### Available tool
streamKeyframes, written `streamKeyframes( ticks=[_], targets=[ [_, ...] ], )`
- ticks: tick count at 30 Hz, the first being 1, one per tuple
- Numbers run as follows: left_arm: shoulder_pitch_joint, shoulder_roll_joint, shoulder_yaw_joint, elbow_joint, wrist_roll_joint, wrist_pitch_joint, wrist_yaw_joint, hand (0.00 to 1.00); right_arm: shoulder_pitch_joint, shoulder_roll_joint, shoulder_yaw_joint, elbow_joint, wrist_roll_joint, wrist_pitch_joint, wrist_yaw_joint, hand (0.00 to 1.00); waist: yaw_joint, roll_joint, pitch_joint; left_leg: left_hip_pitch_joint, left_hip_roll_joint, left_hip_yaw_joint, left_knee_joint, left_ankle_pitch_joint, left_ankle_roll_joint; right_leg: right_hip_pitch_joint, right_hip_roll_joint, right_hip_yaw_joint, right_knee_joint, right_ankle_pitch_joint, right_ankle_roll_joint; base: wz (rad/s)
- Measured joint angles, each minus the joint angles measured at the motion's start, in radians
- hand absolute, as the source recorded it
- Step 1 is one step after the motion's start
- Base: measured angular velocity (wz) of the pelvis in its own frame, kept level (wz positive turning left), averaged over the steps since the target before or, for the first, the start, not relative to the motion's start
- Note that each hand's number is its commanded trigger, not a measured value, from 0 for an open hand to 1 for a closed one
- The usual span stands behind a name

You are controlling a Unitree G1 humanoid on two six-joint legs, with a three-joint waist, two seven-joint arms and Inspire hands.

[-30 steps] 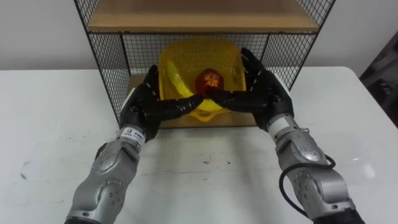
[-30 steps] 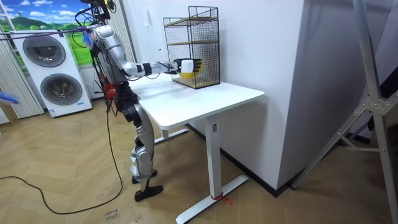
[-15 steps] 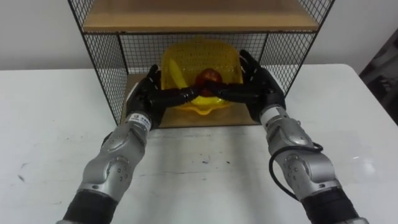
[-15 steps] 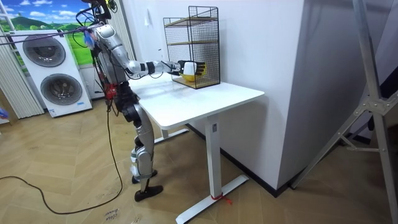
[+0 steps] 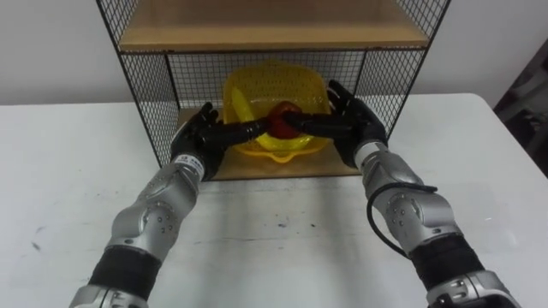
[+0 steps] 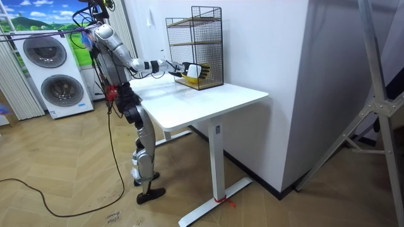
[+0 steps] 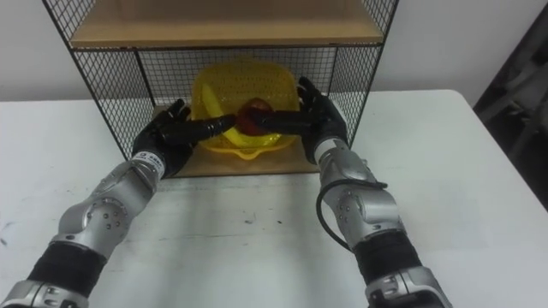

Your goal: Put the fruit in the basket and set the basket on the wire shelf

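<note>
Looking down from the head, we see first the white table [image 5: 282, 248], which carries all the rest. On its far part stands the shelf [image 5: 145, 94], a cage of black wire mesh with three wooden boards, the top board [image 5: 274, 21], the middle board and the bottom board [image 5: 282, 164]. In the room view the robot stands upright at the table's end on the room view's left, with both arms stretched forward to the shelf. Two washers [image 6: 45, 52] are by the wall behind it.

The basket [image 5: 274, 81], yellow and of plastic, is inside the lower compartment of the shelf, between the middle board and the bottom board. It is tilted, with its opening turned toward the robot. We cannot tell if it rests fully on the bottom board, though its lower front shows below the thumbs.

The left hand [image 5: 199, 137] is at the left side of the basket and the right hand [image 5: 353, 124] is at the right side. Both are unclenched. Their fingers are straight and spread along the basket's walls, and the thumbs reach inward across its front and almost meet there.

The fruit is in the basket. The banana [image 5: 240, 109] lies in its left part, and the red apple [image 5: 282, 111] is just beside it in the middle, partly behind the thumbs.
</note>
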Motion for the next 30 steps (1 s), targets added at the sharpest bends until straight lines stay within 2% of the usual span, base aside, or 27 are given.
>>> streamKeyframes(
  ticks=[4,18,27,30],
  targets=[
    [0.0,0.0,0.0,0.0,0.0,0.01,0.016,0.0,0.0,0.0,0.0,0.002,0.001,0.0,0.0,0.0,-0.002,0.005,-0.004,0.005,0.0,-0.001,0.0,0.0,0.0,0.006,-0.001,-0.003,-0.004,0.001,0.0,0.0],
    [0.0,0.004,0.0,0.0,-0.001,0.016,0.021,0.0,0.0,0.0,0.0,0.006,0.0,0.0,-0.006,0.0,-0.002,0.005,-0.0045,0.017,0.0,-0.001,0.001,0.0,0.0,0.019,-0.001,-0.004,-0.004,0.001,0.0,0.0],
    [0.0,0.013,0.0,0.0,0.0,0.016,0.037,0.0,0.0,-0.002,-0.005,0.006,-0.001,0.0,-0.023,0.0,-0.001,0.014,-0.0134,0.017,0.001,-0.001,0.001,0.0,0.0,0.018,0.0,-0.004,-0.003,0.003,0.0,0.0],
    [0.0,0.012,0.026,-0.003,0.001,0.017,0.034,0.0,0.0,-0.003,-0.026,-0.001,-0.009,0.0,-0.02,0.0,-0.001,0.015,-0.0149,0.016,0.001,0.001,0.003,0.0,0.0,0.018,0.0,-0.003,-0.003,0.003,0.0,0.0]
  ],
)
